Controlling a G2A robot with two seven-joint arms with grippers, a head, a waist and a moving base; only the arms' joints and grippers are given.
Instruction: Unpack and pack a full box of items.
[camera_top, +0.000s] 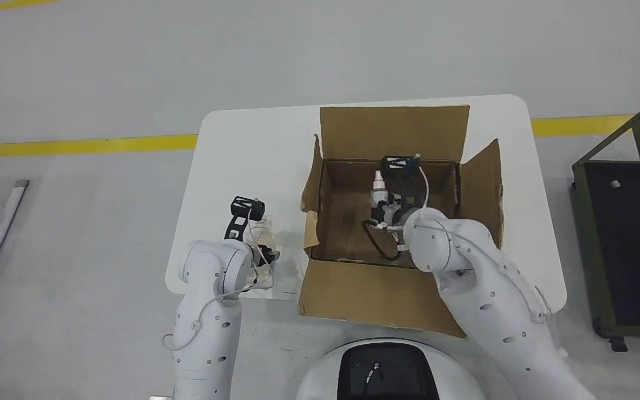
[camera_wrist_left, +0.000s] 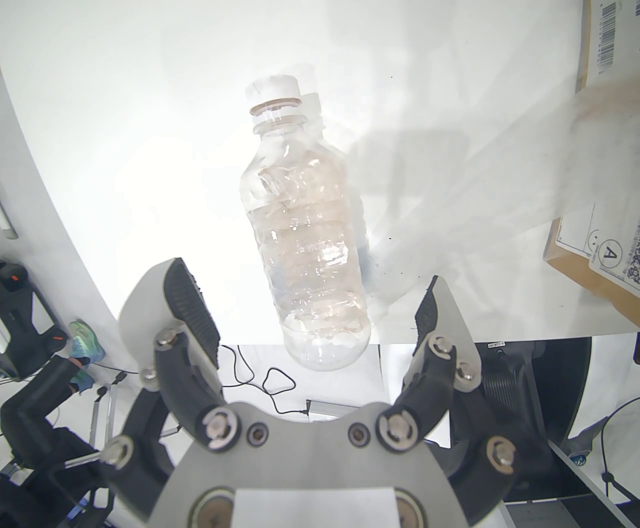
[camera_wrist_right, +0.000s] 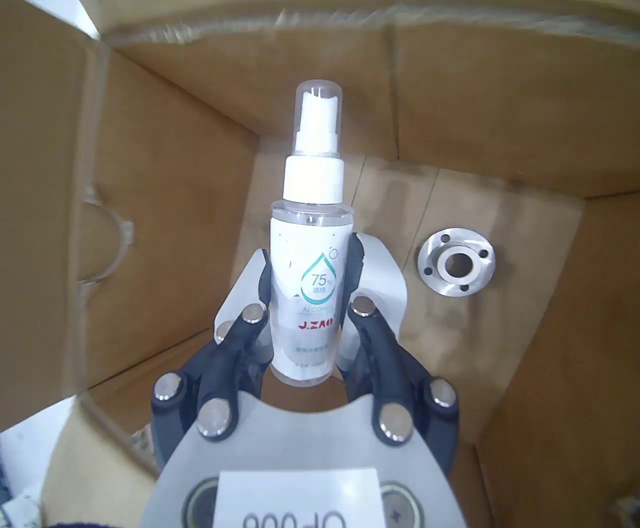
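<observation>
The right gripper (camera_wrist_right: 310, 265) is clamped on a spray bottle (camera_wrist_right: 309, 235), around the lower half of its body, with the nozzle cap pointing away from the wrist. Both are inside the open box (camera_top: 395, 130), which stands near the middle of the table (camera_top: 250, 140). A metal ring (camera_wrist_right: 456, 262) lies flat on the box floor, near the spray bottle but apart from it. I judge the step in hand to be the passing of the spray bottle through the box mouth; whether out or in, I cannot tell. To do it well, the arm should travel straight up or down through the middle of the opening, because the walls are close around and the flap at 9 o'clock stands above the rim. The flaps at 12, 3 and 6 o'clock are folded outward. The grip looks centred, so I expect no tilt if the wrist is held level. At 9 o'clock from the box, the left gripper (camera_wrist_left: 309, 292) hangs with its jaws wide apart on both sides of a water bottle (camera_wrist_left: 305, 240) that lies on the table, and it does not touch it. The base of this bottle seems to reach the near table edge at 6 o'clock, so a push could roll it off. The better room for moving is, I think, the table surface at 10 to 11 o'clock from the box
</observation>
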